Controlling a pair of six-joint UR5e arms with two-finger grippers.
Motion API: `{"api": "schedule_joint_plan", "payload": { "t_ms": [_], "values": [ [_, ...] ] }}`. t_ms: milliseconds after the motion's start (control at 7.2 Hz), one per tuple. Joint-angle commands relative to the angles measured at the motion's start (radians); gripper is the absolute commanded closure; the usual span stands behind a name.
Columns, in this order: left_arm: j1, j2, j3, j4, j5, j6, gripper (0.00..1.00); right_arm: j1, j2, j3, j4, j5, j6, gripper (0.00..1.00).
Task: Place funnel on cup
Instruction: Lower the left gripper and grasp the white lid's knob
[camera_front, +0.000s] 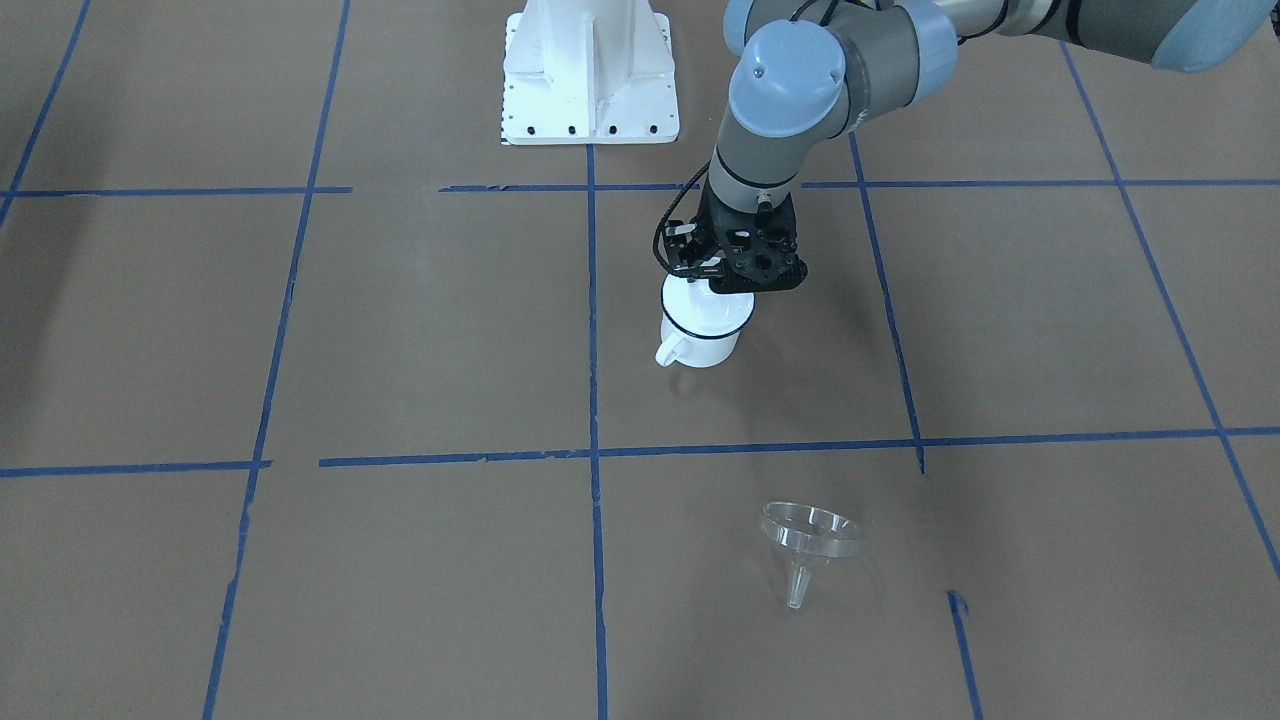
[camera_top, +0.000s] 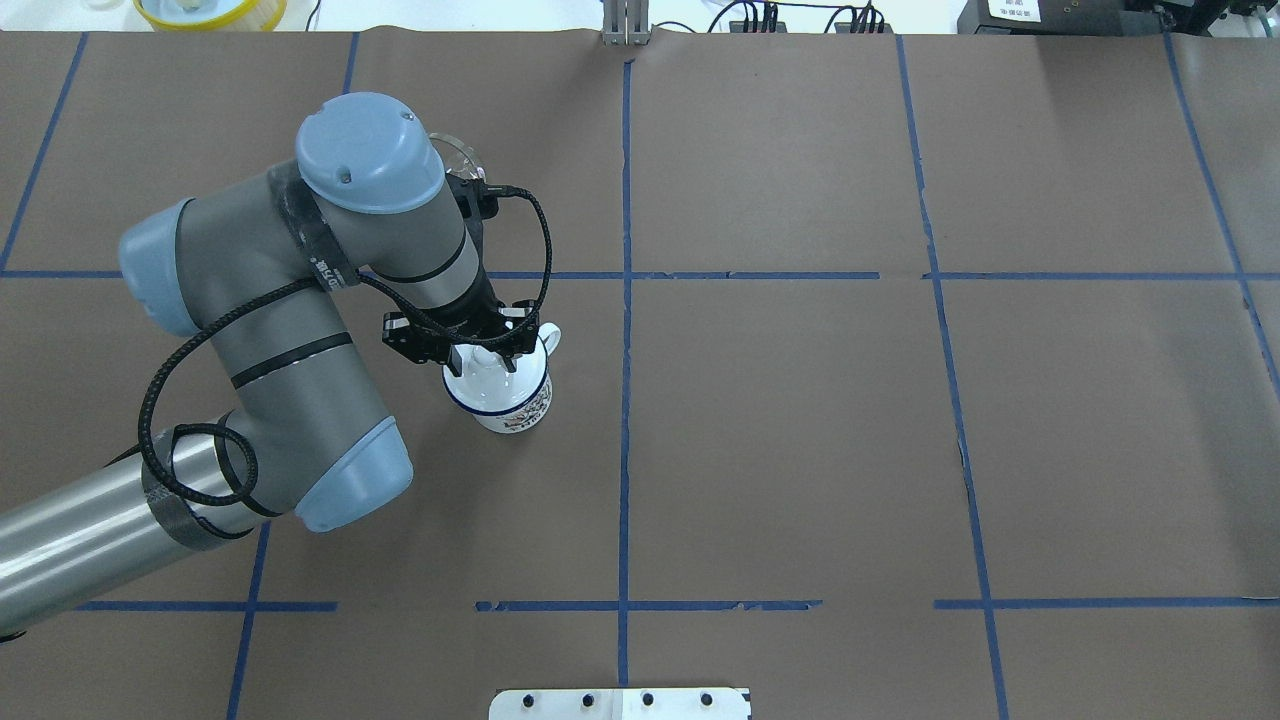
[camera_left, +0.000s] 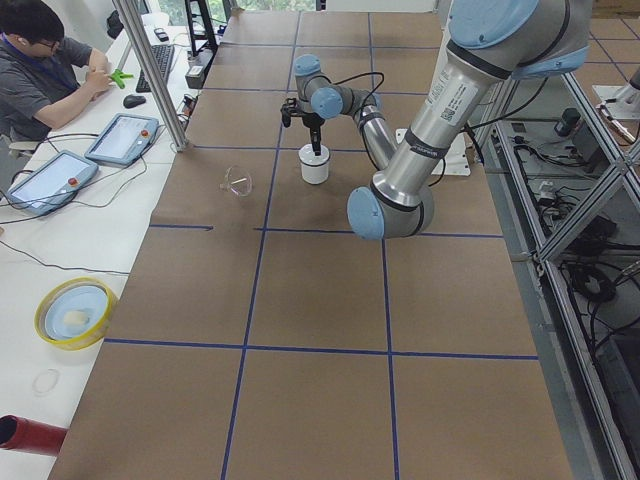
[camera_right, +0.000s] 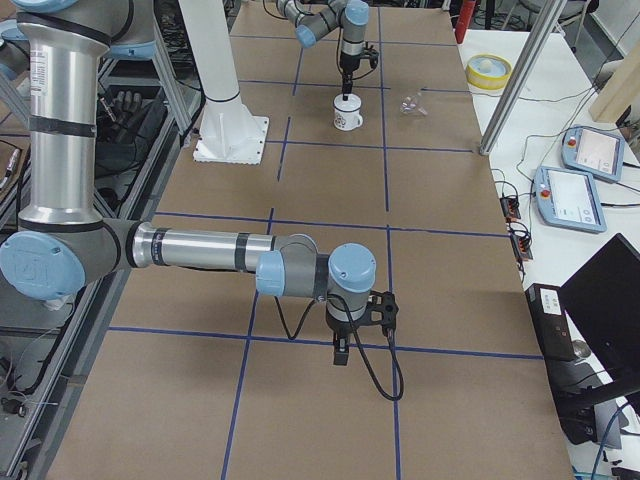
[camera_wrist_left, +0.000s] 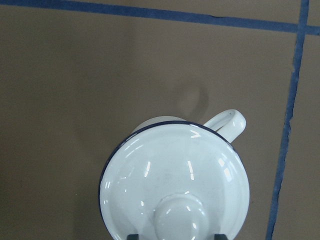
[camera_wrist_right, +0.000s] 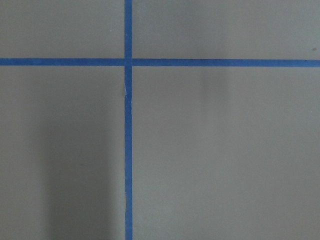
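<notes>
Funnel (camera_front: 810, 535) lies tipped on the worktop (camera_front: 400, 600), at 5 o'clock from the cup (camera_front: 700, 345) in the front-facing view. White lid (camera_wrist_left: 175, 175) covers the cup, hiding its inside. Left gripper (camera_top: 488, 358) hangs parted astride the lid's knob (camera_wrist_left: 178, 216), not touching it. Right gripper (camera_right: 342, 352): fully open.

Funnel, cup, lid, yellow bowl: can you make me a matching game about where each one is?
Things:
1 funnel
2 cup
3 lid
4 yellow bowl

Places:
A sitting on top of the cup
B on the white desk
C lying tipped over, alone on the brown table
D standing upright, handle sticking out

Pairs: 1-C, 2-D, 3-A, 4-B
</notes>
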Motion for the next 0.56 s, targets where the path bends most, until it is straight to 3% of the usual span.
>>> {"api": "schedule_joint_plan", "payload": {
  "t_ms": [0, 417],
  "values": [
    [-0.007, 0.000, 0.000, -0.010, 0.009, 0.000, 0.40, 0.000, 0.000, 0.000, 0.000, 0.000, 0.000, 0.00],
    [-0.007, -0.003, 0.012, -0.037, 0.022, -0.006, 0.40, 0.000, 0.000, 0.000, 0.000, 0.000, 0.000, 0.00]
  ]
}}
